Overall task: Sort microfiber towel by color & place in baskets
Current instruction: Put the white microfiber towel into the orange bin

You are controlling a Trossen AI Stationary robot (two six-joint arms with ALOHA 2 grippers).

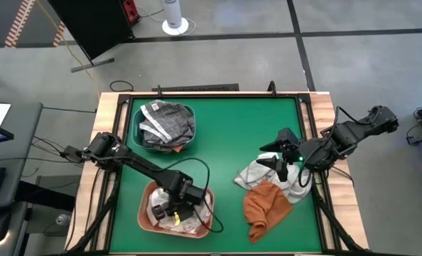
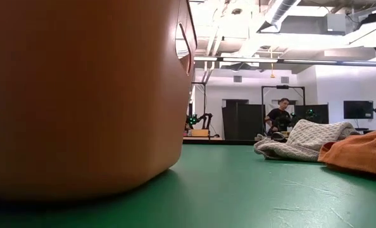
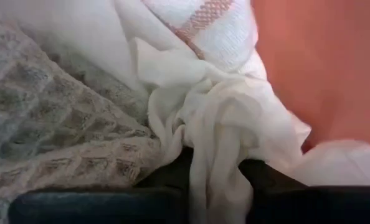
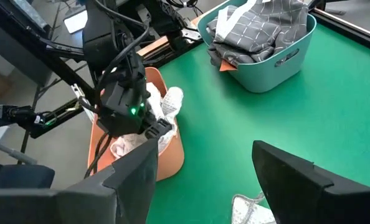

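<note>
We count two baskets on the green counter (image 1: 218, 135): a teal basket (image 1: 136, 114) near the far left corner and a salmon basket (image 1: 145, 208) at the near left edge. The teal one holds grey towels with white grid lines (image 1: 165, 122), with a scrap of orange at its near rim. The salmon one holds pale towels (image 1: 160, 206), among them a white cloth (image 3: 222, 124), a waffle-weave cloth (image 3: 54, 137) and one with a rust stripe (image 3: 203, 15).

The left hand (image 1: 174, 210) is down inside the salmon basket, its fingers on either side of the white cloth; we cannot tell whether they grip it. The right hand (image 1: 280, 158) hovers with fingers (image 4: 297, 180) spread wide, holding nothing, over two loose towels near the right edge: a pale waffle towel (image 1: 259, 173) and a rust orange towel (image 1: 266, 205), overlapping.

Between the baskets and these towels the counter is bare green. We can read no writing.
</note>
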